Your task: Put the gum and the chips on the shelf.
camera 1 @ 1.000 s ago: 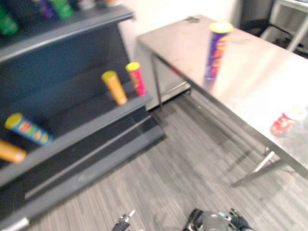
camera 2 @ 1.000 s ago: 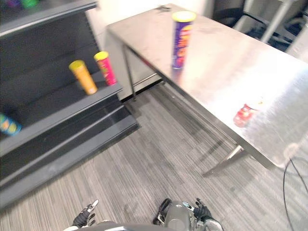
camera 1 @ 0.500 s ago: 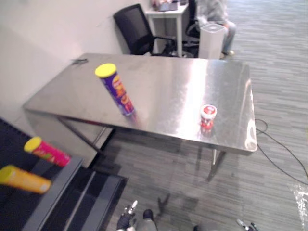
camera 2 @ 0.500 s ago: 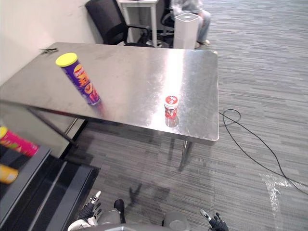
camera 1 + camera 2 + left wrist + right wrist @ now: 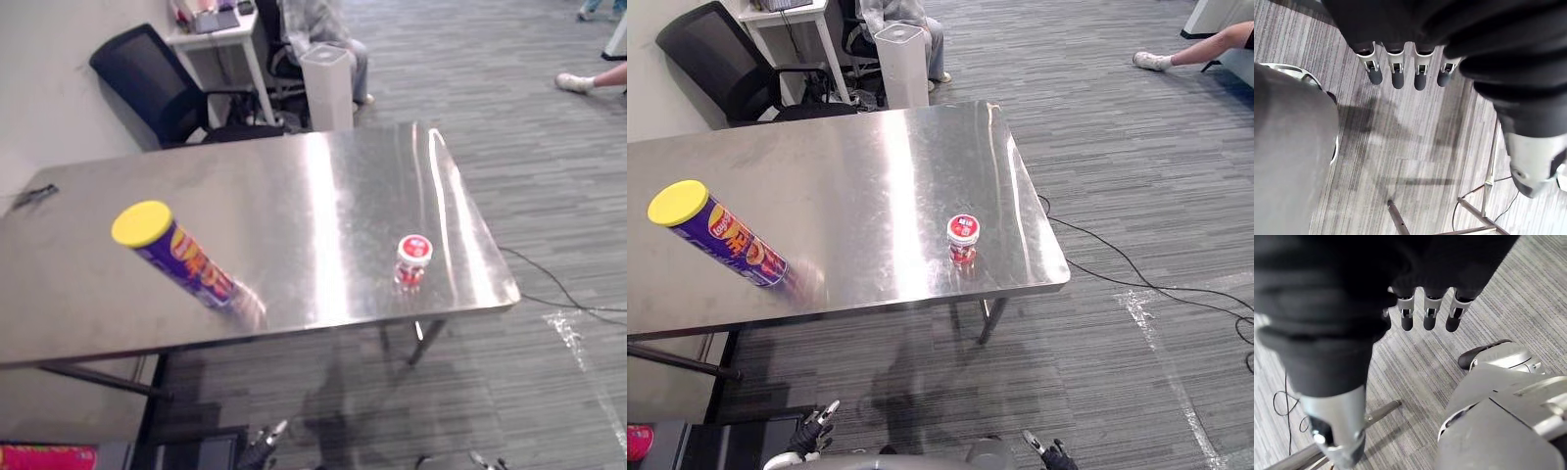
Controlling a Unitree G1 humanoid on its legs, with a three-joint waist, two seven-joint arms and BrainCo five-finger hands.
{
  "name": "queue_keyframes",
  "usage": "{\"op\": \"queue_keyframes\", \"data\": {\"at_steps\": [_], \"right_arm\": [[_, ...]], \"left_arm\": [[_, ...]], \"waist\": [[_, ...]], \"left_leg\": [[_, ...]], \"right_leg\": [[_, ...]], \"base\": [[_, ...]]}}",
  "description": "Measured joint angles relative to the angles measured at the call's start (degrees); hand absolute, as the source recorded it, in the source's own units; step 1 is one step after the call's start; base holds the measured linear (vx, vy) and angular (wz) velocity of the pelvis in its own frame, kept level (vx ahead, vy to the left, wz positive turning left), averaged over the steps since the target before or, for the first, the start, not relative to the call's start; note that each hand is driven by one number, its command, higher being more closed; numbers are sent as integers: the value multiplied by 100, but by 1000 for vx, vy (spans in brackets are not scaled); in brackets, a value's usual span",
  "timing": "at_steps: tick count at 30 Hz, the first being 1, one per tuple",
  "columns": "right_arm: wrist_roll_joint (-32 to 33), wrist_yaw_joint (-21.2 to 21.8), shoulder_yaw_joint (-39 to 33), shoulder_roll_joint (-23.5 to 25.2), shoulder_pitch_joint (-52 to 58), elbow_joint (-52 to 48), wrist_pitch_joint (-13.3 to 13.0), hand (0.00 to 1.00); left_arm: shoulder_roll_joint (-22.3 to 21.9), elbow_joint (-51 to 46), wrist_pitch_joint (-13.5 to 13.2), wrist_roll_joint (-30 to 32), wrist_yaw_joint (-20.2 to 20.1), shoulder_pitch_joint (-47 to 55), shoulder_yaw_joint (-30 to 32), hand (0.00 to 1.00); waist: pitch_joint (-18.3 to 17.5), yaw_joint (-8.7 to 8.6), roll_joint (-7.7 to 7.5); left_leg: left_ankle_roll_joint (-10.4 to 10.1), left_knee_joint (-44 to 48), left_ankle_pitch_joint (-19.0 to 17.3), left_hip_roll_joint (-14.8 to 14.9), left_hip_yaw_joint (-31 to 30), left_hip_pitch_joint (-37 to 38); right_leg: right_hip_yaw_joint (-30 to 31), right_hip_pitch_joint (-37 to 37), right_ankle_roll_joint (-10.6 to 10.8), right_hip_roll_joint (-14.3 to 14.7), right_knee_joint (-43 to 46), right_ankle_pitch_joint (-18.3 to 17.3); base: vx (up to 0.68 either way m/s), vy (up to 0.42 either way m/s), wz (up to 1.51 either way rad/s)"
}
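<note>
A purple chips tube [image 5: 723, 238] with a yellow lid stands on the steel table [image 5: 852, 166], toward its left part. A small red and white gum tub [image 5: 963, 238] stands upright near the table's front right corner. My left hand [image 5: 811, 438] and right hand [image 5: 1046, 452] hang low over the carpet, well short of the table. In the wrist views the left hand's fingers [image 5: 1396, 74] and the right hand's fingers [image 5: 1426, 316] are straight and hold nothing.
A dark shelf corner [image 5: 715, 441] with a pink tube [image 5: 635, 441] lies at the lower left. Behind the table are a black office chair [image 5: 720, 64], a white desk, a white bin [image 5: 901, 64] and a seated person [image 5: 906, 20]. Another person's leg [image 5: 1195, 49] is at the far right.
The camera has swung from the shelf round to the table, so the whole picture has shifted. The tube and the tub stay where they stood. Both hands remain low.
</note>
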Motion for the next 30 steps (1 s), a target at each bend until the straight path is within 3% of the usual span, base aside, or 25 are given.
{"op": "queue_keyframes", "data": {"at_steps": [5, 9, 16, 21, 23, 26, 30], "right_arm": [[-2, -49, -687, -89, 36, 88, 19, 0], [-2, -88, -1336, -153, 34, 91, 46, 0], [24, -113, -1678, -311, -22, -85, 47, 0], [64, -258, -1111, -787, 23, -1529, 13, 0], [15, -404, -783, -1010, 92, -2675, -61, 0], [-171, -596, -327, -1079, 198, -4376, -200, 0], [-642, -591, 36, -1172, 216, -5733, -485, 0]], "left_arm": [[-53, -17, 50, 153, -79, 14, 8, 0], [-21, -20, 52, 153, -100, 53, 115, 0], [109, -40, 87, 363, -114, 176, 117, 0], [129, -86, 86, 351, -113, 446, 115, 0], [139, -135, 83, 308, -122, 529, 101, 0], [157, -302, 21, 274, -124, 631, 63, 0], [159, -426, 28, 131, -132, 695, 54, 0]], "waist": [[-67, 8, 71], [-87, 11, -3], [-171, 11, -64], [-180, -1, -80], [-194, -4, -102], [-217, -4, -145], [-249, 2, -152]], "left_leg": [[-1, -334, 2, -33, -175, 31], [47, -487, 75, -149, -296, 26], [69, -855, 317, -203, -326, 151], [79, -857, 323, -254, -325, 150], [76, -864, 319, -272, -313, 144], [74, -855, 318, -264, -298, 122], [73, -823, 318, -265, -307, 127]], "right_leg": [[-305, 185, -74, 74, -394, 64], [-429, 301, -164, 47, -756, 160], [-491, 301, -147, 71, -837, 230], [-472, 284, -137, 58, -823, 236], [-437, 263, -133, 49, -815, 239], [-378, 180, -133, 61, -749, 239], [-381, 187, -133, 45, -709, 238]], "base": [[-32, -5, 21], [-84, 25, 7], [-63, 4, 1], [6, 5, 0], [41, 23, -2], [40, 1, -8], [10, -1, -1]]}}
